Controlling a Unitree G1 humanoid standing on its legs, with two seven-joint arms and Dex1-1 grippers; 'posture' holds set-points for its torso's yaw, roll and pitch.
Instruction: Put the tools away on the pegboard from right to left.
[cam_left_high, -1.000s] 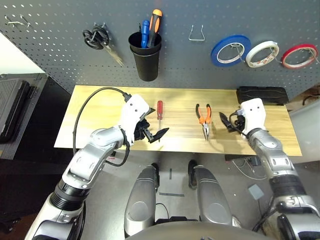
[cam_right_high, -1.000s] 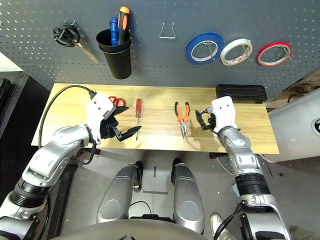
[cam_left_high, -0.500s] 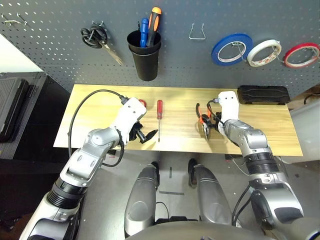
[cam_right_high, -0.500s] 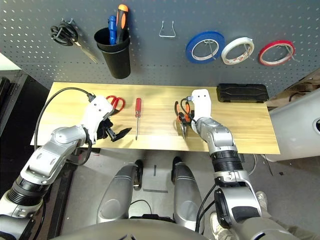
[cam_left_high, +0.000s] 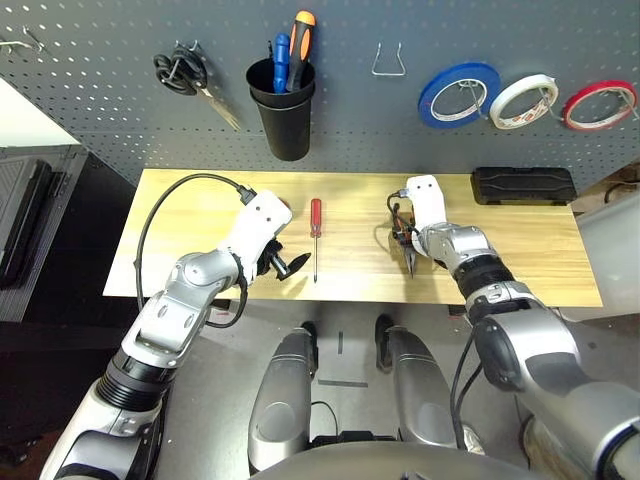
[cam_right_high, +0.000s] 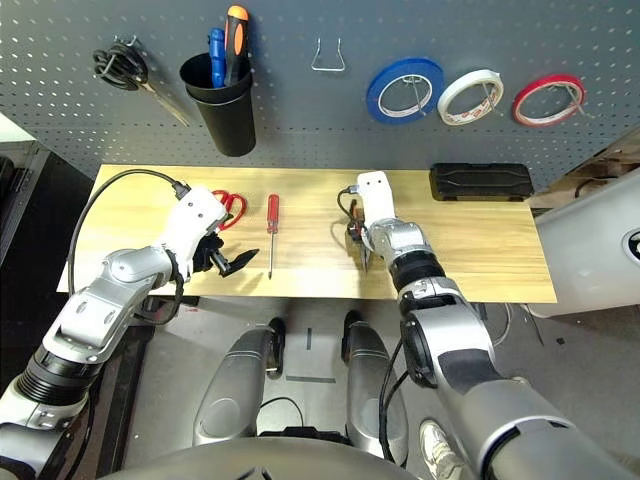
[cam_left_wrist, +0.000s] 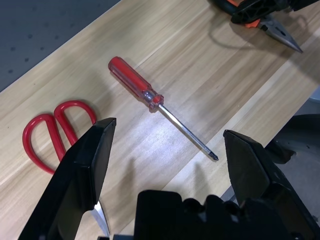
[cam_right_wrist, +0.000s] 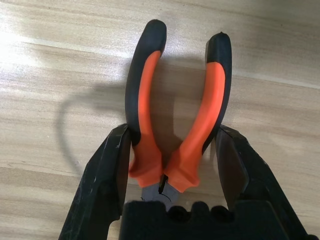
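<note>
Two fingers of my right tool (cam_right_wrist: 170, 160) are touching the pliers (cam_right_wrist: 175, 105) on the table (cam_left_high: 520, 250), half shut. They might be slipping out if I am lifting too soon.

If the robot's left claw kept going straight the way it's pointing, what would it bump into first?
Probably the red-handled screwdriver: the open left gripper points down at the table, with the screwdriver's shaft lying between its fingers. Depth is unclear, so it might meet bare wood just short of it.
</note>
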